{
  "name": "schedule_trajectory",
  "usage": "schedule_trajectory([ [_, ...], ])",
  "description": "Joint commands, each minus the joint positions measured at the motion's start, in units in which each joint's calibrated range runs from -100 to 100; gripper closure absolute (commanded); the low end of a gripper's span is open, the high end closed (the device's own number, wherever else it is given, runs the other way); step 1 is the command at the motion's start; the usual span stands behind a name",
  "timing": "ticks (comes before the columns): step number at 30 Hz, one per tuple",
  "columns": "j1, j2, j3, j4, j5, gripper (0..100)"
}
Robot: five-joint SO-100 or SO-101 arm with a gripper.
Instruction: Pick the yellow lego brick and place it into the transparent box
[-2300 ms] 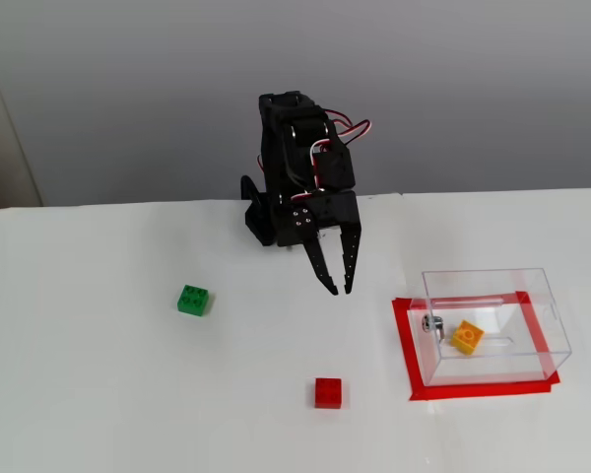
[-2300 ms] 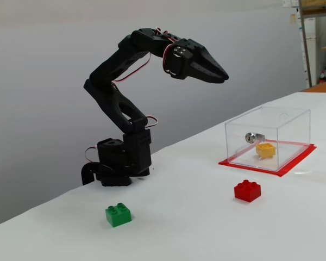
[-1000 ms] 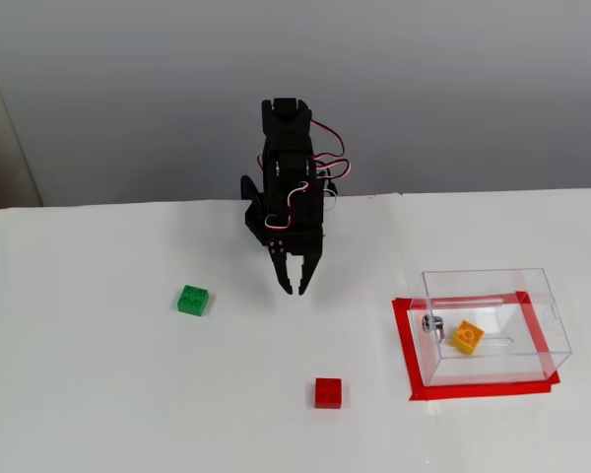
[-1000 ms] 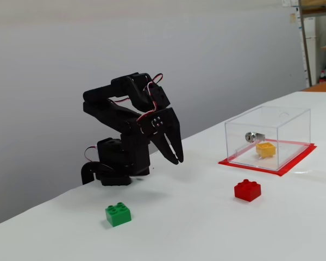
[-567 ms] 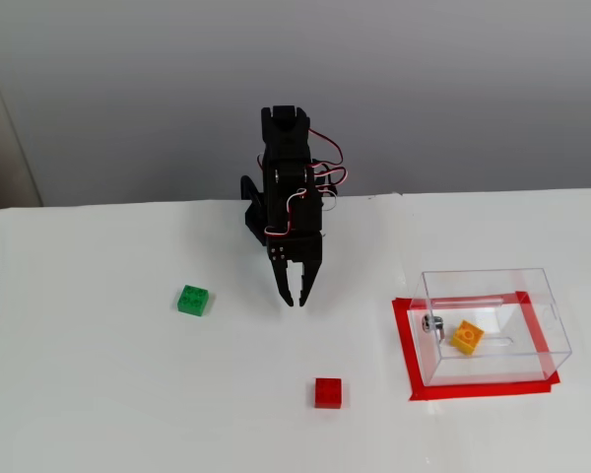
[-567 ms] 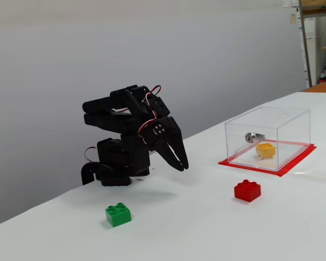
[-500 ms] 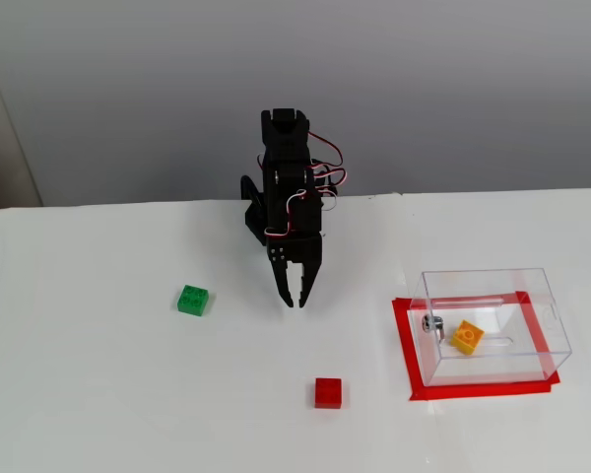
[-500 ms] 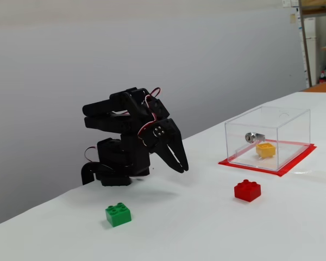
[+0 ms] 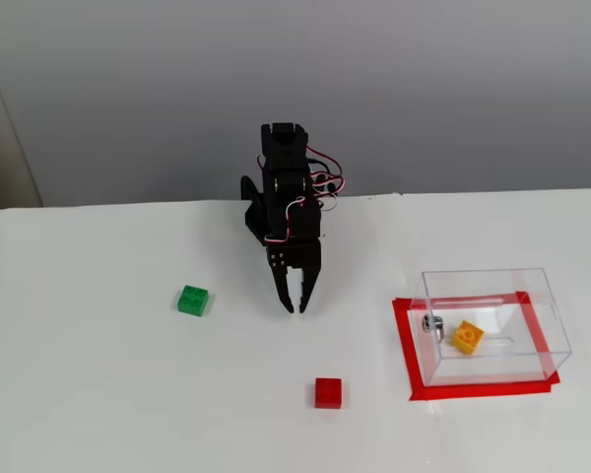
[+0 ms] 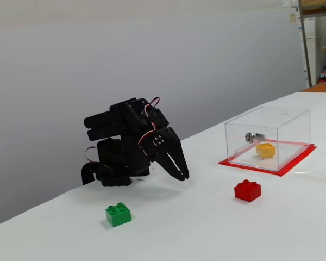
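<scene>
Gripper (image 9: 295, 307), black, two-fingered, folded low over white table (image 9: 98, 394): jaws closed, empty. Small yellow-orange studded plastic brick (image 9: 467, 337) inside clear rectangular plastic box (image 9: 537, 296) on red tape border (image 9: 404, 345). Green brick (image 9: 192, 300) and red brick (image 9: 327, 392) lie apart on table.

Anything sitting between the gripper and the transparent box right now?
No. In a fixed view, only bare white table lies between the gripper and the transparent box; the red brick sits nearer the camera.
</scene>
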Motion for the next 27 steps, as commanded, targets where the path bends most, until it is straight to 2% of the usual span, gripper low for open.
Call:
schedule_trajectory([
  [1,0.3,-0.6,0.6,0.9,0.3,95],
  [27,0.2,-0.6,0.5,0.9,0.0,96],
])
